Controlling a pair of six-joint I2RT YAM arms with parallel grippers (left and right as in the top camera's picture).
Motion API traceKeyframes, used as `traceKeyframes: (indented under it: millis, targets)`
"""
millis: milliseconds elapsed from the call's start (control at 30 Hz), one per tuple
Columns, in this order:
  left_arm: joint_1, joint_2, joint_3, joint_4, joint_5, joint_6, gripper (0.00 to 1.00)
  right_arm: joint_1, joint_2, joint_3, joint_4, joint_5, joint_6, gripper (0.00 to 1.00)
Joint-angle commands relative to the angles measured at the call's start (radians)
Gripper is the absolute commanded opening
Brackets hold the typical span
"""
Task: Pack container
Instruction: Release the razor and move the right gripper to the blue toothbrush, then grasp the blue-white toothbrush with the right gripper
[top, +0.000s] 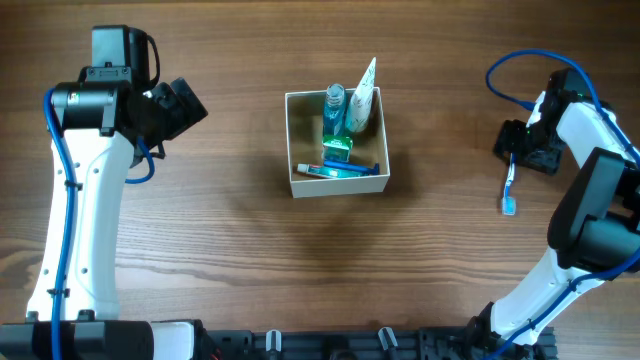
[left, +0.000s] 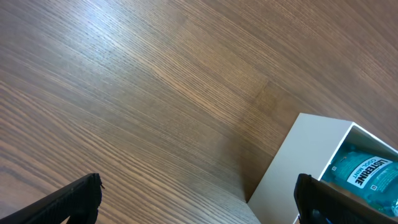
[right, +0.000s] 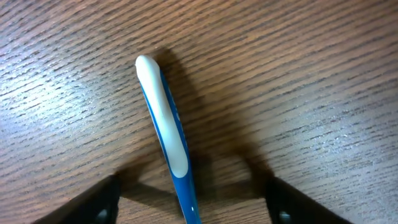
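Now | container (top: 336, 184) well apart from right pincer (top: 519, 157) | toothbrush (top: 511, 190) between its jaws

White arm links (top: 92, 215); black joints (top: 118, 48); blue cables (top: 508, 92)

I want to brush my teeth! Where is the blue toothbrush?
From overhead, the toothbrush lies on the table's right side, under the right claw, away from the box.
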Motion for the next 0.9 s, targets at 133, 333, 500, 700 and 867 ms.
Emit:
traceKeyframes:
  millis: [133,333,500,700,867]
  targets:
    - [0.004,-0.009,0.007,-0.003,0.019,-0.003,1.0,0.0,0.053,-0.006,-0.004,-0.019,-0.004,0.51]
    - [0.004,-0.009,0.007,-0.003,0.019,-0.003,1.0,0.0,0.053,-0.006,-0.004,-0.019,-0.003,0.28]
    - [0.004,-0.009,0.007,-0.005,0.019,-0.003,1.0,0.0,0.053,-0.006,-0.004,-0.019,-0.004,0.19]
    - [0.004,-0.009,0.007,-0.007,0.019,-0.003,1.0,0.0,0.053,-0.006,-0.003,-0.019,-0.003,0.09]
    - [0.004,-0.009,0.007,-0.007,0.019,-0.003,1.0,0.0,0.053,-0.006,-0.003,-0.019,-0.004,0.07]
